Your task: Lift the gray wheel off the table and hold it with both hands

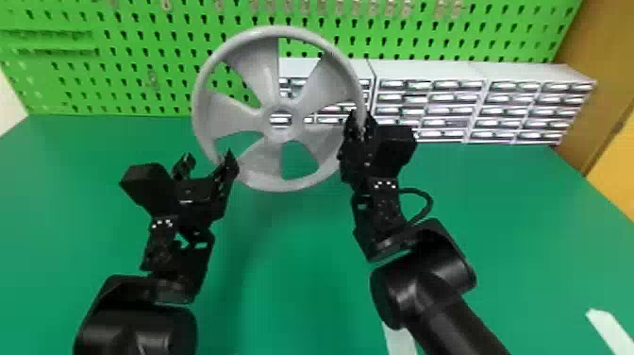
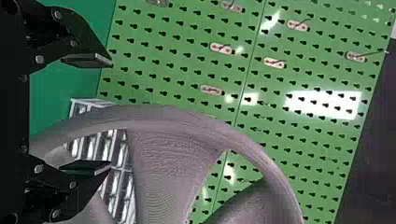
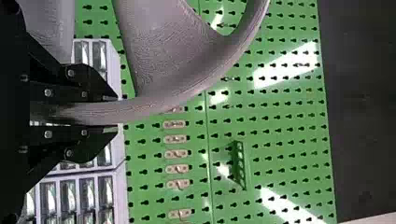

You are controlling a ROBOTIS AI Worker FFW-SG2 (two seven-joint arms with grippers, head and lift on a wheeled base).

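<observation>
Above the left part of the green table (image 1: 292,264), the left gripper (image 1: 207,164) is seen beside the lower left rim of the wheel. Its jaws are spread wide, and the rim is overlapped by the inner finger (image 1: 229,166); whether the two are touching cannot be told. The gray wheel (image 1: 282,181), five-spoked with an open hub, is held off the table, roughly upright, its face turned toward the head camera, between the two grippers and toward the table's far edge. Its right rim is clamped by the right gripper (image 1: 359,123), whose jaws are closed to a narrow gap with the rim between them, as is shown in the right wrist view. A green pegboard (image 1: 141,71) is placed behind the far edge. Along that edge, from behind the wheel to near the far right corner, white drawer cabinets (image 1: 427,73) are lined up. Two pale strips (image 1: 608,328) are seen toward the near edge, one partly covered by the right arm (image 1: 424,283).
</observation>
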